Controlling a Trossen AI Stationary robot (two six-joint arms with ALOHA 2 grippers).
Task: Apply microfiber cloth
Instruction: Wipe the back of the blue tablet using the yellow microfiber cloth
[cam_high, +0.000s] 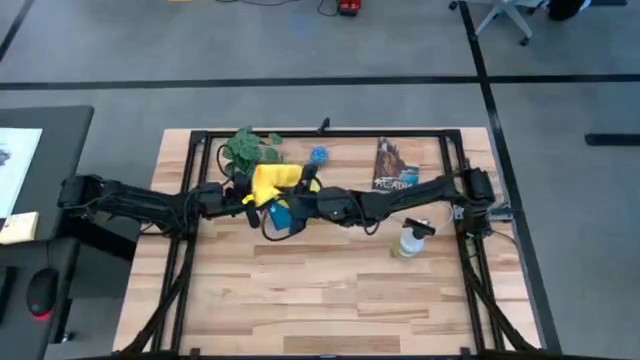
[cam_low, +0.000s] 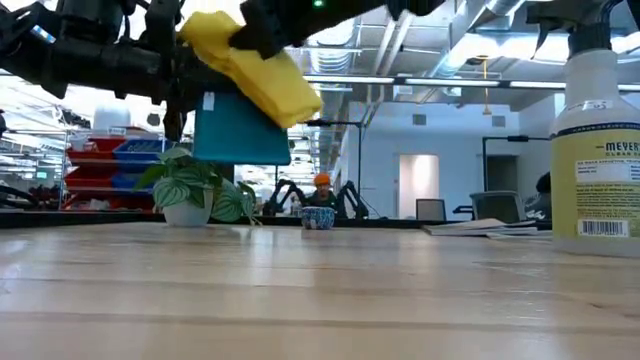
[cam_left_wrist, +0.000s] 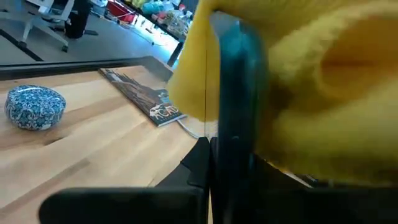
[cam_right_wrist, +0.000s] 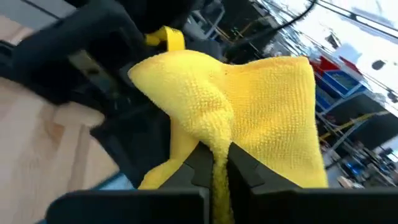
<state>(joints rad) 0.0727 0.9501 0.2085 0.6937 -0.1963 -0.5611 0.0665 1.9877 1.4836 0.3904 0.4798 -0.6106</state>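
Bright yellow, nubby microfiber cloth is bunching between the right hand fingers, which are pinching one gathered fold; soft, light and floppy, it probably handles best gripped at such a bunched edge. It is draping over the flat teal-cased tablet that the left hand is clamping upright above the wooden bench

potted plant, blue patterned bowl, magazine, spray bottle
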